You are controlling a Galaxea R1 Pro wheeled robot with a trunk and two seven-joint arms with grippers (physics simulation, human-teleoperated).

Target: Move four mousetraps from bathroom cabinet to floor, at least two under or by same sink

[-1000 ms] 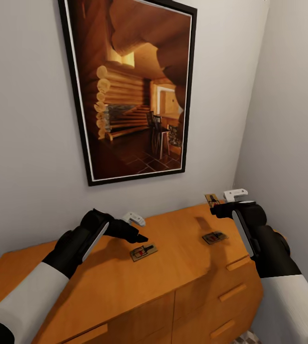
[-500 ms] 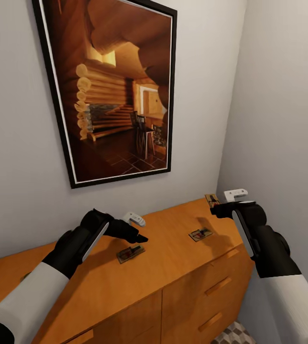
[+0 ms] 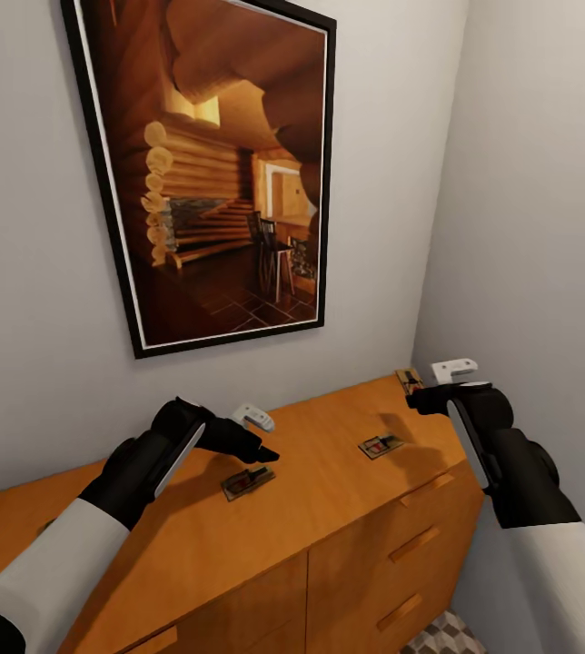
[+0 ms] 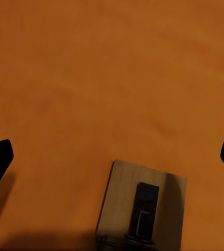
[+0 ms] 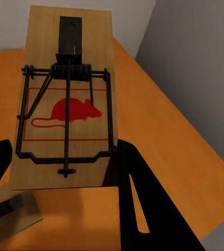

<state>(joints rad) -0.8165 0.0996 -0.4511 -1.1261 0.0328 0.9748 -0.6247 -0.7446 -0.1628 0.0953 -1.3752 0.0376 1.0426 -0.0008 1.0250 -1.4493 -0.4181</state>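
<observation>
Three mousetraps show on or over an orange wooden dresser [image 3: 329,509]. One mousetrap [image 3: 245,481] lies flat just below my left gripper [image 3: 261,450], which hovers open over it; in the left wrist view that trap [image 4: 143,209] sits between the spread fingertips of the gripper [image 4: 112,157]. A second mousetrap [image 3: 380,446] lies further right. My right gripper [image 3: 417,397] is shut on a third mousetrap [image 3: 408,380], lifted above the dresser's right end; its red mouse print [image 5: 70,112] faces the right wrist camera. The sink is out of view.
A large framed picture [image 3: 211,173] hangs on the grey wall behind the dresser. A side wall [image 3: 538,227] closes in on the right, close to my right arm. A patch of cube-patterned bathroom floor [image 3: 442,636] shows by the dresser's right end.
The head view swung to the right a second ago, then held still. My right gripper has moved slightly right with the mousetrap in it. The left gripper has stayed put.
</observation>
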